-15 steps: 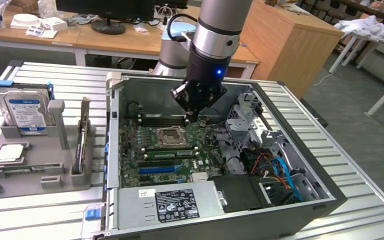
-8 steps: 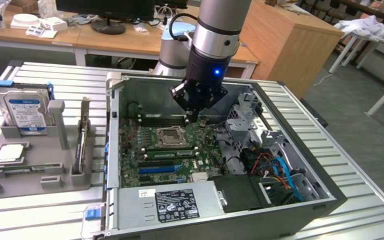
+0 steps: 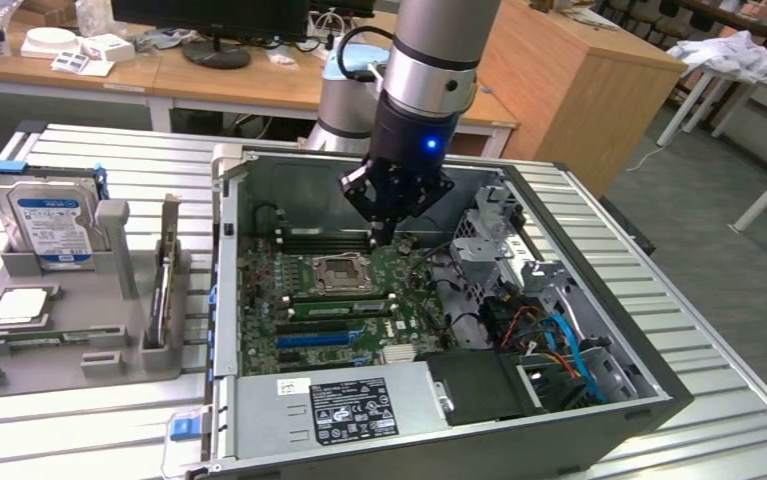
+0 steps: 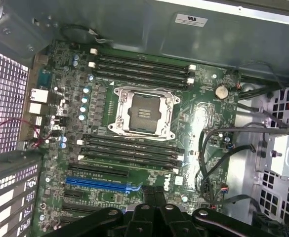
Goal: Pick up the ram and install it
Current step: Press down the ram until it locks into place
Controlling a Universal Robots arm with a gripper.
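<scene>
Jaws (image 3: 380, 238) together, nothing visibly clamped between; hanging inside open PC case (image 3: 650, 400), tips well above motherboard (image 3: 356, 320).

Ram (image 3: 166, 268) not at jaws: standing on edge in grey holder (image 3: 63, 330) on table (image 3: 76, 430), outside case, well apart from jaws, toward exterior view's left. Long axis roughly parallel to case's near wall, i.e. running left-right across view. Hard drive (image 3: 47, 222) further off on same side.

In wrist view: CPU socket (image 4: 142, 111) ahead of jaws, slot banks either side of it.

Arm (image 3: 430, 60) near vertical, wrist straight down, blue light lit. Judgement: ram not yet picked.
</scene>
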